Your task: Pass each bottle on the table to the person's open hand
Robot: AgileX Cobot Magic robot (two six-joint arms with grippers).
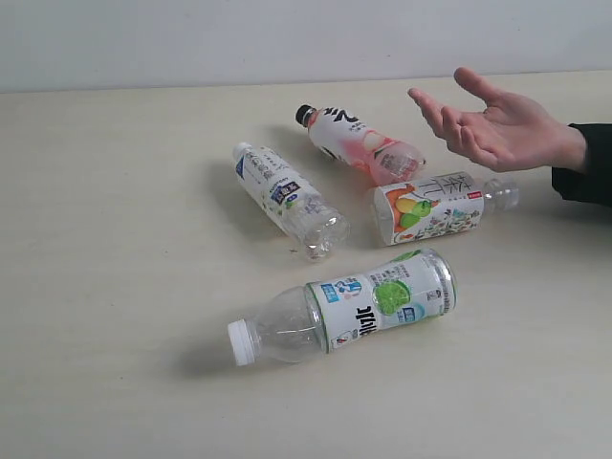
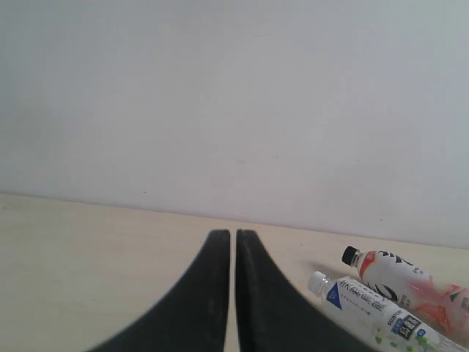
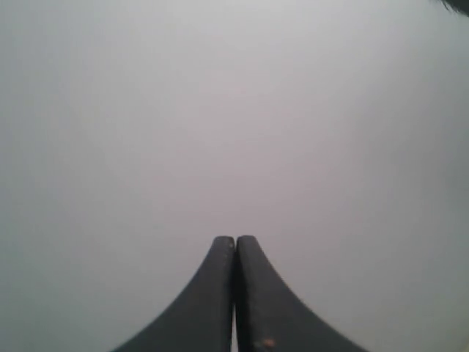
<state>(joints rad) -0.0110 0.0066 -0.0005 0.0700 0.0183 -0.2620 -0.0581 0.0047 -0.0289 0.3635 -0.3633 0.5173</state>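
Four bottles lie on their sides on the cream table. Nearest the front is the lime-and-blue bottle with its white cap to the left. The white-blue bottle is in the middle. Behind it lies the pink-white bottle with a black cap. The fruit-label bottle is right of centre. The person's open hand hovers palm-up above the right side. Neither gripper appears in the exterior view. My left gripper is shut and empty, apart from the bottles. My right gripper is shut, facing a blank grey surface.
A pale wall runs behind the table's far edge. A black sleeve enters from the right edge. Bare tabletop stretches across the left and front of the exterior view.
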